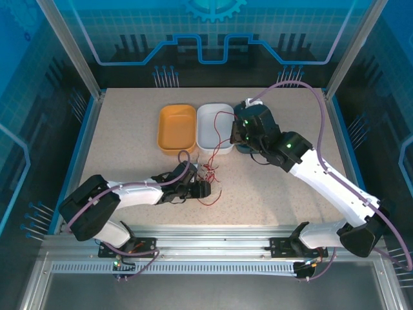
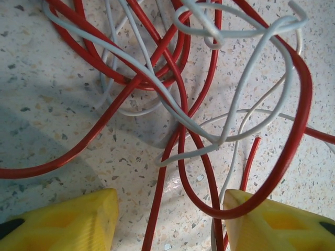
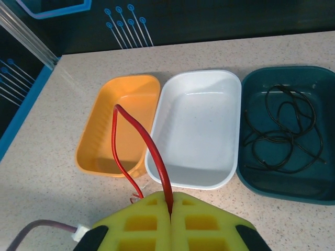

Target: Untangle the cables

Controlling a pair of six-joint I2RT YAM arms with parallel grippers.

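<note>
Your right gripper [image 3: 170, 201], clenched on the red cable [image 3: 152, 151], should lift slowly; let your left gripper [image 2: 170, 209], jaws apart, pin the tangle [image 2: 178, 104].

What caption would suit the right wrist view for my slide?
Right gripper shut on a red cable, facing orange tray, white tray and teal tray holding a black cable.

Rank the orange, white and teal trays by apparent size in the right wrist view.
1. White tray and teal tray look about alike; the frame edge crops the teal one.
2. Orange tray looks slightly smaller.
</note>
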